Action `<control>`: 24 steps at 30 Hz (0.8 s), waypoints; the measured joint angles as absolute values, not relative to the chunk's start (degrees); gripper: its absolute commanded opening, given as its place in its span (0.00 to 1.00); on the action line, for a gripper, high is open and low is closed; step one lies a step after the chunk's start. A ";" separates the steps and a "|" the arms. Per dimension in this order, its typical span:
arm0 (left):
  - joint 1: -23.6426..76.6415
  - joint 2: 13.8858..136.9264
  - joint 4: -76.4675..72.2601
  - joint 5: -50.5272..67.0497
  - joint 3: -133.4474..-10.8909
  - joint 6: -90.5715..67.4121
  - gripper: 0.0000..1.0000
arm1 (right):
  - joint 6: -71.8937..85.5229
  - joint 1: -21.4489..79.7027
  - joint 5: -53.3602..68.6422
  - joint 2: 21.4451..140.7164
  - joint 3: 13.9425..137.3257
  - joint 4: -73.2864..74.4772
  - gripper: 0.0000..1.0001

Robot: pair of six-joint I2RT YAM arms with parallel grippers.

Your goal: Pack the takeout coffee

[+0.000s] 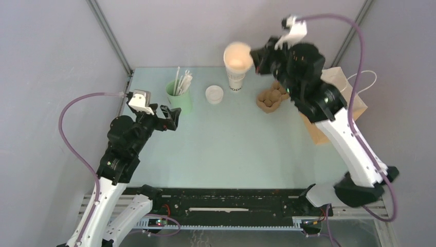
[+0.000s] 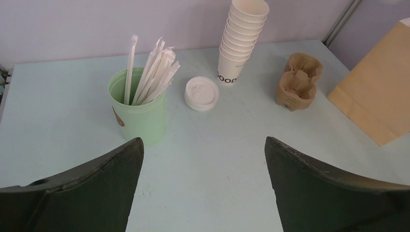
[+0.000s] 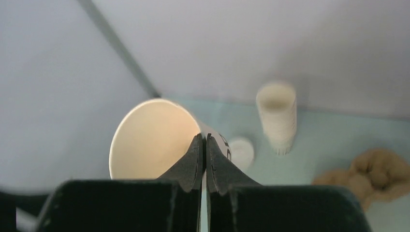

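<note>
A single white paper cup [image 1: 238, 55] for the takeout coffee hangs in the air with no lid on, above the tall stack of cups [image 1: 235, 81]. My right gripper [image 1: 253, 55] is shut on its rim. In the right wrist view one finger sits inside the cup [image 3: 150, 140] and the other outside, against the dark lettering, so the gripper [image 3: 203, 140] pinches the wall. A round white lid [image 1: 214, 94] lies flat on the table. My left gripper [image 1: 176, 117] is open and holds nothing, high over the table in front of the mint-green cup [image 1: 179, 98].
The mint-green cup [image 2: 138, 108] holds wrapped straws. The lid [image 2: 201, 93] and the cup stack [image 2: 241, 38] stand at the back. A brown pulp cup carrier [image 2: 299, 79] lies right of them. A brown paper bag [image 2: 377, 92] stands at the right edge.
</note>
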State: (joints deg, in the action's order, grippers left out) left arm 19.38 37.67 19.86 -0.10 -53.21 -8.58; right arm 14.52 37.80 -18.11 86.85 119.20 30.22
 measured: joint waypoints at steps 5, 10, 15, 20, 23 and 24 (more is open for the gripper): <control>19.38 36.82 19.84 0.01 -53.21 -8.64 1.00 | 16.08 43.09 -11.14 72.14 88.01 27.35 0.00; 19.38 36.58 19.81 0.01 -53.21 -9.02 1.00 | 18.46 49.12 -6.90 71.77 67.29 27.51 0.00; 19.38 36.58 19.81 0.12 -53.21 -9.08 1.00 | 20.62 54.48 -5.50 72.44 60.03 26.87 0.00; 19.57 37.17 19.79 0.38 -53.21 -9.32 1.00 | 23.55 56.82 -4.89 72.44 56.60 20.51 0.00; 19.92 37.87 19.81 0.43 -53.21 -9.58 1.00 | 24.67 57.52 -5.04 72.44 53.01 16.47 0.00; 20.01 38.09 19.81 0.43 -53.21 -9.63 1.00 | 24.91 57.74 -5.02 72.44 51.77 15.29 0.00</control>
